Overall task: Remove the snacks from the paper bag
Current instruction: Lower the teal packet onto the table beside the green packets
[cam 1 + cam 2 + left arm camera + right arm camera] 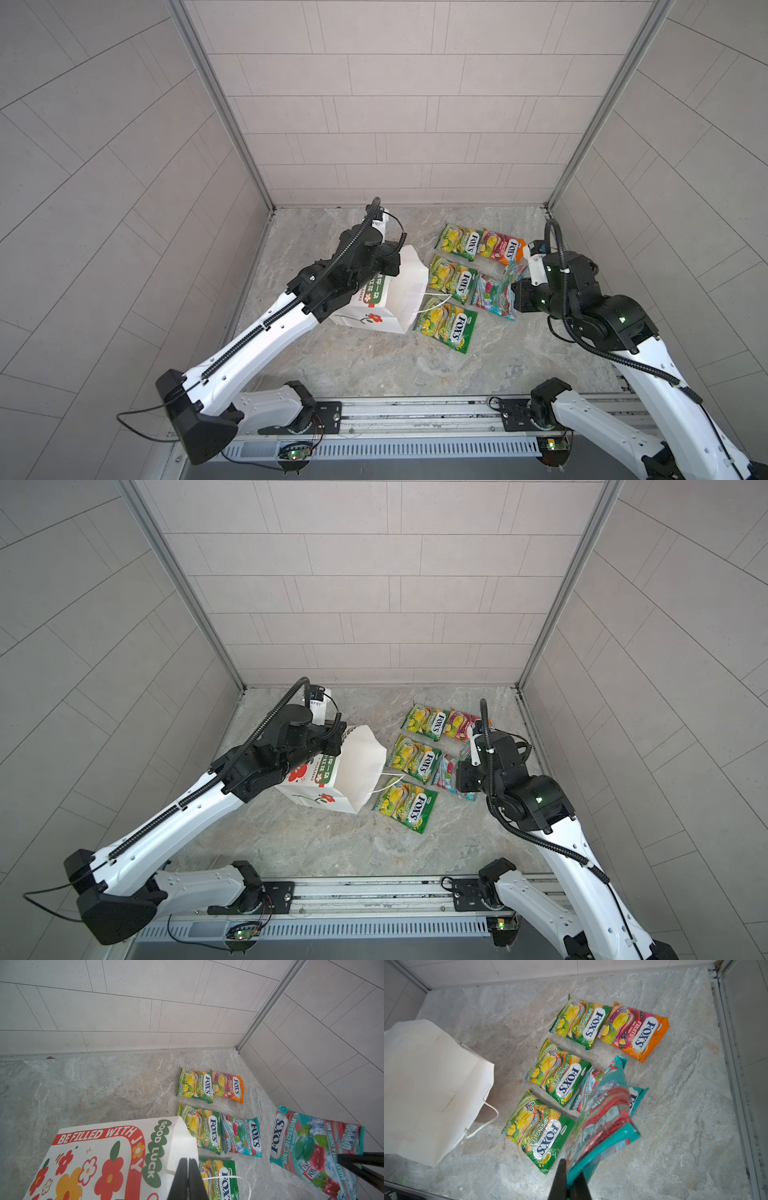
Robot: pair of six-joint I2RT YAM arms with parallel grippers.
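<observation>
the left gripper (pixel 188 1176) pinches the paper bag (pixel 99 1159) by its rim, likely to steady its open mouth, while the right gripper (pixel 572 1180) pinches a teal packet (pixel 602 1118) by its edge, dangling it above the table (pixel 679 1126) by five laid-out snacks (pixel 560 1076).

White paper bag (pixel 401 299) is tipped over on the stone tabletop (pixel 374 365), mouth facing the snacks, with the left gripper (pixel 390 268) right at its upper edge. Three green packets (pixel 453 277) sit in a column, an orange packet (pixel 500 246) is at the back, and a flat teal packet (pixel 492 300) lies beside them. Right gripper (pixel 516 291) has the second teal packet (pixel 516 272) pinched, sticking up at a tilt.
</observation>
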